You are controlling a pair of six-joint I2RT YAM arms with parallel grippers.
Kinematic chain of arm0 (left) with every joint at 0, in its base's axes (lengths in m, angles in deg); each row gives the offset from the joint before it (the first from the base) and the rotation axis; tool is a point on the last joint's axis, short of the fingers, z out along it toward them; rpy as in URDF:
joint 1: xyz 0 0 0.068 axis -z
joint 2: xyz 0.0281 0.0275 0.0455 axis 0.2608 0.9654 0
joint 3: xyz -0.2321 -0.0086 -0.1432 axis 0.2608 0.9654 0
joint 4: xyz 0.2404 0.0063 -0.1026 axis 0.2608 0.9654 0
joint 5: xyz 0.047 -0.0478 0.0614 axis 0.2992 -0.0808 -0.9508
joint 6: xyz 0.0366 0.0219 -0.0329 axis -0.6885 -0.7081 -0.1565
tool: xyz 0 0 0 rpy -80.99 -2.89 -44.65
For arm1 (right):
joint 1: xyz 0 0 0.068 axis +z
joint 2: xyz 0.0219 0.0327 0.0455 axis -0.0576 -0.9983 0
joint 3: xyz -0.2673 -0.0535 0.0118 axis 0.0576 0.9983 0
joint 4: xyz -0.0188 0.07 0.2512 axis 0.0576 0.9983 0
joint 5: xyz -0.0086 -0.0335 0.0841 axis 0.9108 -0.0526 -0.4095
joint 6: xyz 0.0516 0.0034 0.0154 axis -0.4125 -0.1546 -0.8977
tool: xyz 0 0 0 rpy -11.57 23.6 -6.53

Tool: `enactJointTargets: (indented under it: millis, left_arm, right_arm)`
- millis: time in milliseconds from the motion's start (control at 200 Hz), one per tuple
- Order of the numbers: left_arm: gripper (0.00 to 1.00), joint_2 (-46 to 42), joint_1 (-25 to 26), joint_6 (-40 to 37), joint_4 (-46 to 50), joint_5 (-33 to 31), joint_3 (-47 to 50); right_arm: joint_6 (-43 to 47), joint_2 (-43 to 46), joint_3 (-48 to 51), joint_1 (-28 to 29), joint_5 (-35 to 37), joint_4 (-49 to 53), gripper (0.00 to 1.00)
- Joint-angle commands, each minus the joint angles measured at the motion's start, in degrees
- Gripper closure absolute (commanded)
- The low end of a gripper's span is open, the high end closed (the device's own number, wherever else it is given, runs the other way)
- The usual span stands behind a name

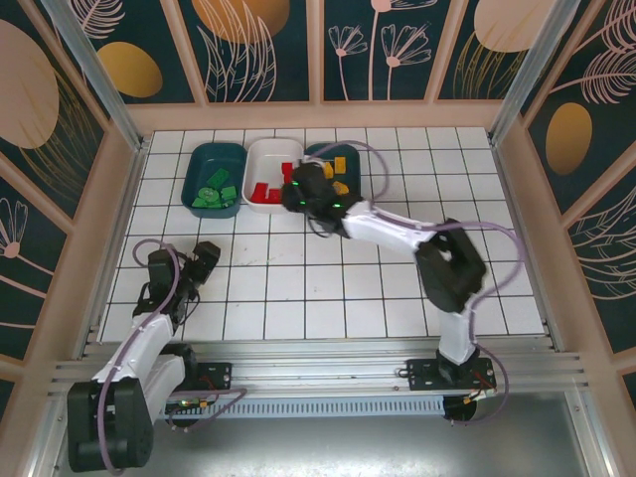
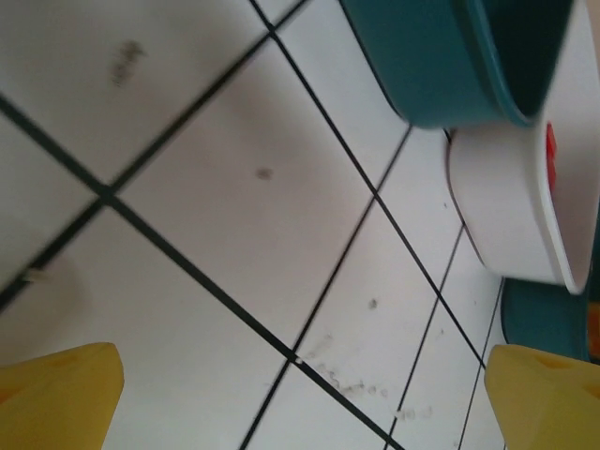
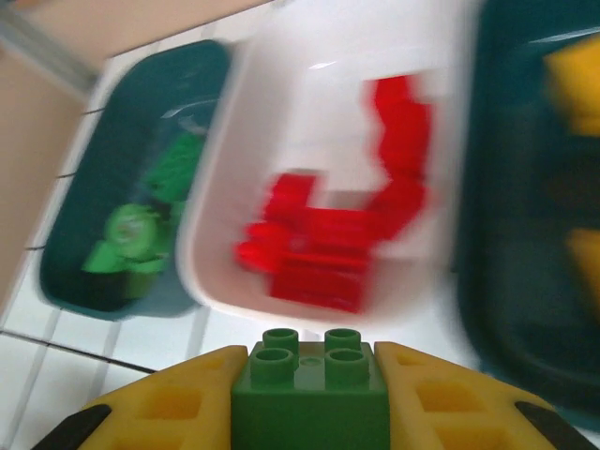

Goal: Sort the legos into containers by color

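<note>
Right wrist view: right gripper [image 3: 310, 380] is clamped on a green brick [image 3: 310, 398], studs up, yellow fingers [image 3: 169, 408] snug on both sides. Frame is motion-blurred.

- Ahead of the brick, mid-frame: white tub [image 3: 309, 56] with red legos [image 3: 319, 244].
- Upper left of frame: left teal tub [image 3: 141, 103] holding green legos [image 3: 136, 234].
- Right edge: right teal tub [image 3: 506, 281] with yellow legos [image 3: 577, 80].

Top external view: right gripper [image 1: 303, 189] hangs over the seam between the white tub [image 1: 270, 149] and the right teal tub [image 1: 356, 159]. Left gripper [image 1: 202, 258] sits low at lower left, well apart from the tubs. In the left wrist view, its fingertips [image 2: 56, 389] are spread wide, with nothing between them.

Step in hand, as I judge it: deliver the green brick to the left teal tub [image 1: 196, 159].
- Cross the whole white tub before letting go; releasing early would put green among red.
- Centre over the tub's interior, not its rim.
- Come down low so the brick doesn't bounce out.

Writing: no brand, label or text legible anywhere.
</note>
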Motion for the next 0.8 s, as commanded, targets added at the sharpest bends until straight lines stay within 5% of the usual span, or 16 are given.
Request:
enactJointTargets:
  millis: [0, 225, 460, 711, 791]
  left_arm:
    - [0.01, -4.16, -0.84, 0.75, 4.86, -1.41, 0.02]
    - [0.01, -7.62, -1.06, -1.63, 8.27, 0.89, 0.02]
    - [0.02, -5.41, -1.09, -2.25, 4.70, 6.31, 0.66]
    - [0.01, -4.12, -1.04, -2.74, 2.42, 10.08, 0.34]
    - [0.01, -4.20, -1.04, -3.23, 2.69, 11.20, -0.25]
  right_arm:
    - [2.66, -10.03, -12.82, 0.95, -4.38, -1.69, 0.72]
    - [5.03, -28.58, -40.53, 2.53, -9.01, 5.65, 0.72]
    - [5.08, -37.26, -52.08, 2.06, -14.49, 7.34, 0.70]
    - [4.59, -39.24, -58.42, 1.77, -15.44, 7.71, 0.39]
    - [5.67, -37.74, -59.36, 1.76, -14.06, 9.91, 0.37]
